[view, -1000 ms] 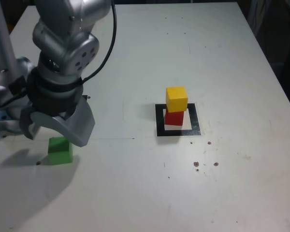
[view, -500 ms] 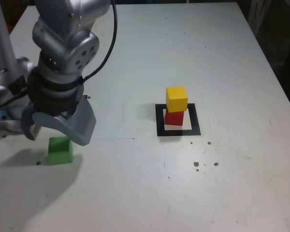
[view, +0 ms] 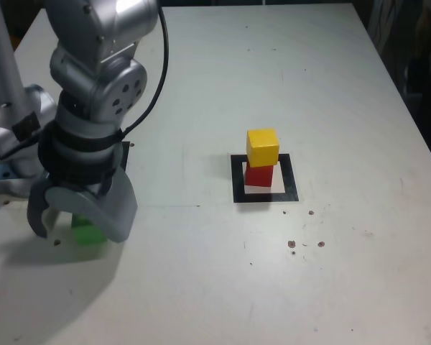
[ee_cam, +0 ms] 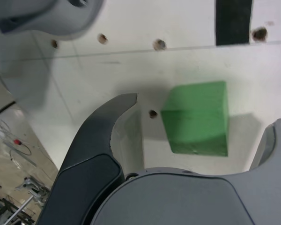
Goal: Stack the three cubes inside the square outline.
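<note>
The green cube (view: 87,232) rests on the white table at the exterior view's left, partly hidden by my gripper (view: 79,219). The gripper has come down around it and stands open, one finger on each side. In the wrist view the green cube (ee_cam: 197,117) sits between the dark fingers (ee_cam: 105,136) of my gripper (ee_cam: 206,112), with a gap on both sides. The yellow cube (view: 262,146) sits on top of the red cube (view: 259,175), which stands inside the square outline (view: 237,181) near the table's middle.
My arm's base and cables (view: 11,136) fill the exterior view's left edge. Dark specks (view: 293,244) dot the table in front of the outline. A thin black strip (ee_cam: 233,21) and small holes (ee_cam: 159,44) lie beyond the green cube in the wrist view.
My gripper has dropped down and forward over the green cube, so its fingers now straddle it. The jaws look slightly narrower. The yellow and red stack has not moved.
</note>
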Robot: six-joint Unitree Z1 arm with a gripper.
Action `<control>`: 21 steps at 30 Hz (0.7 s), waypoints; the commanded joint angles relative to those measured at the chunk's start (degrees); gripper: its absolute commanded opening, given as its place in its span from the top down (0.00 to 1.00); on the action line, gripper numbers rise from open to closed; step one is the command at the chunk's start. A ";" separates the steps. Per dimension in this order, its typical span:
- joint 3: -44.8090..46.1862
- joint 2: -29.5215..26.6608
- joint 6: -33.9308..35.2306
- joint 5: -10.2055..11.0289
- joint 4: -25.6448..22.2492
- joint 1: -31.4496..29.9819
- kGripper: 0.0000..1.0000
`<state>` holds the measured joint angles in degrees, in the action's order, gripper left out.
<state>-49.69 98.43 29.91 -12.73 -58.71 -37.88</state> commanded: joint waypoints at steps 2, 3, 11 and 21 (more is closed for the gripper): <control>0.33 0.02 0.42 -0.05 2.18 -0.24 0.09; 0.55 0.01 0.49 -0.05 2.88 -0.24 0.09; 4.12 0.04 1.89 -0.29 7.83 -0.24 0.12; 4.91 0.41 1.89 -0.40 10.27 -0.24 0.38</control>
<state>-44.79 98.60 31.75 -13.16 -48.63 -38.09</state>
